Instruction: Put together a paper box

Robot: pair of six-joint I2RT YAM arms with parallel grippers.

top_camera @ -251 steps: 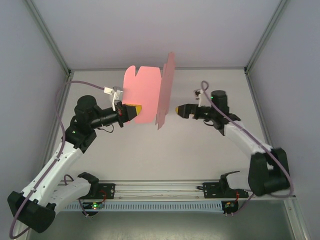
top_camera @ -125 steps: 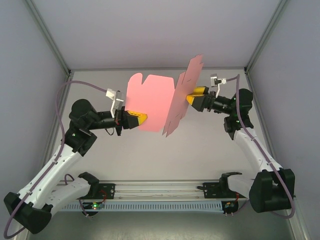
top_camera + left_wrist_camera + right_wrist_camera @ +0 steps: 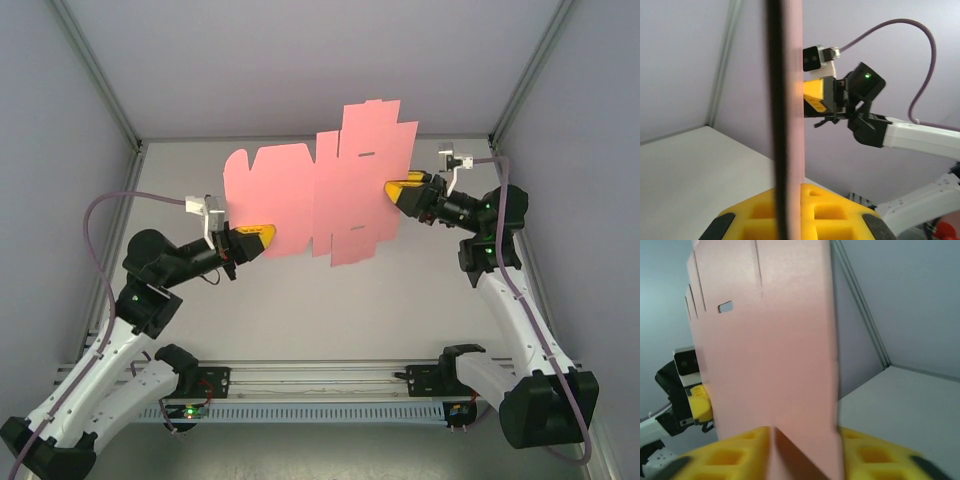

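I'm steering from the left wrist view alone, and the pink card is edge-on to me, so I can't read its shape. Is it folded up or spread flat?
Observer: The pink die-cut card sheet is spread open almost flat, with only a slight bend down its middle crease. It is not a box yet.
Operator: Where is the other arm's claw?
Observer: The right claw is closing on the sheet's right edge about halfway up. The left claw holds the lower left edge.
Operator: Any flaps on my side?
Observer: Yes, rounded flaps run along the top of the left half, above your grip.
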